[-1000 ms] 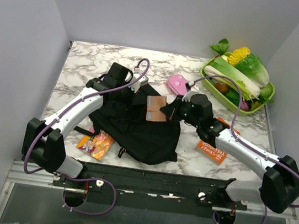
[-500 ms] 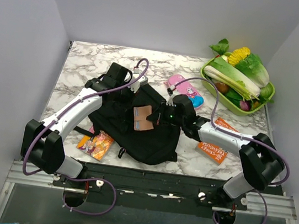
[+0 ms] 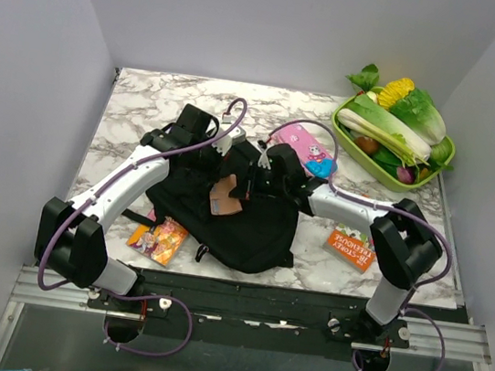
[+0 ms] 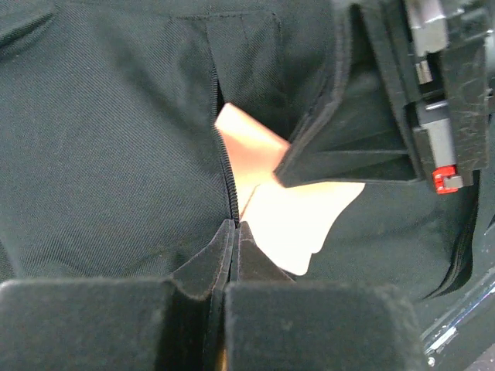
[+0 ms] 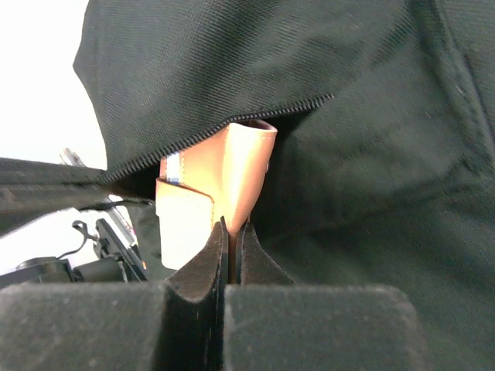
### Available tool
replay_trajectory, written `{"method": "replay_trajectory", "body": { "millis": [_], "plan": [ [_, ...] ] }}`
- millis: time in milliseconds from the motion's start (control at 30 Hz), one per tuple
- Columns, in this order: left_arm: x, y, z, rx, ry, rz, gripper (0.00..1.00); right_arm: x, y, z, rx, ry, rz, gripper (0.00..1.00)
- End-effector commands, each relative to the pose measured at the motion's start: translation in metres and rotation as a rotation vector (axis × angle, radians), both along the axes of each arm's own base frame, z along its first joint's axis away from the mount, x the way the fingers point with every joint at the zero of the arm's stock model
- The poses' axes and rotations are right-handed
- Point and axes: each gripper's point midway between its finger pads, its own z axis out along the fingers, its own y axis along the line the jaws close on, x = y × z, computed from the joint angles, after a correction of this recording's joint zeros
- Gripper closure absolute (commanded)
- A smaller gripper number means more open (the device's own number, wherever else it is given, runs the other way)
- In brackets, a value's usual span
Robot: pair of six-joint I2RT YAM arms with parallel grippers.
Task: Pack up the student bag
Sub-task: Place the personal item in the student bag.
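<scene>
- Near the middle of the white marble counter (image 3: 149,98): black soft fabric backpack (image 3: 250,232), lying flat, with a strap and buckle trailing toward the near edge.
- At the backpack's far-left side: left tool (image 3: 228,141), closed tight, with the zip edge of the bag's opening pinched between its pads.
- Seen from the left wrist: zip teeth running straight down into the closed fingertips (image 4: 205,267), with dark fabric on both sides.
- Over the backpack's upper middle: right tool (image 3: 243,185), reaching in from the right and clamped narrow on a tan flat wallet-like case with a blue-and-white stripe (image 3: 223,196).
- Seen from the right wrist: case held on edge, its top end tucked just under the lip of the open zip, its lower part outside the bag.
- Cannot tell how deep into the opening the case reaches.
- At the far right corner: green plastic tray (image 3: 380,175), heaped with leafy vegetables, well apart from the backpack.
- Between tray and backpack: pink flat pencil case (image 3: 303,147), lying on the counter.
- Right of the backpack: orange paperback book (image 3: 349,248), flat, partly under the right arm.
- Just beside the backpack's near-left edge: small colourful printed packet (image 3: 159,239).
</scene>
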Motion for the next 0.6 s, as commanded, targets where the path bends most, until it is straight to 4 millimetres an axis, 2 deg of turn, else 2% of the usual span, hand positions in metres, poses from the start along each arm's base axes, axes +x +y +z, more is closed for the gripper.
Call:
{"method": "replay_trajectory", "body": {
  "millis": [0, 33, 67, 233, 300, 333, 400, 467, 567],
  "plan": [
    [-0.014, -0.011, -0.002, -0.052, 0.046, -0.071, 1.00, -0.006, 0.025, 0.002, 0.015, 0.055, 0.091, 0.99],
    [-0.013, -0.010, -0.004, -0.048, 0.044, -0.067, 1.00, -0.004, 0.030, 0.009, 0.014, 0.064, 0.102, 0.99],
    [-0.014, -0.009, -0.004, -0.048, 0.045, -0.069, 1.00, -0.004, 0.033, 0.002, 0.003, 0.079, 0.107, 0.99],
    [-0.013, -0.009, -0.006, -0.044, 0.045, -0.066, 1.00, -0.006, 0.040, 0.001, 0.004, 0.107, 0.124, 0.99],
    [-0.013, -0.009, -0.006, -0.043, 0.042, -0.066, 1.00, -0.012, 0.034, -0.008, -0.013, 0.133, 0.108, 0.99],
    [-0.013, -0.009, -0.006, -0.043, 0.043, -0.062, 1.00, -0.017, 0.033, -0.006, -0.005, 0.128, 0.107, 0.99],
    [-0.010, -0.008, -0.006, -0.039, 0.035, -0.057, 1.00, -0.027, 0.020, -0.019, -0.027, 0.143, 0.080, 0.99],
    [-0.009, -0.008, -0.006, -0.036, 0.029, -0.054, 1.00, -0.030, 0.016, -0.012, -0.002, 0.130, 0.064, 0.99],
    [-0.009, -0.009, -0.006, -0.045, 0.031, -0.056, 1.00, -0.035, 0.014, -0.021, -0.049, 0.156, 0.080, 0.99]
  ]
}}
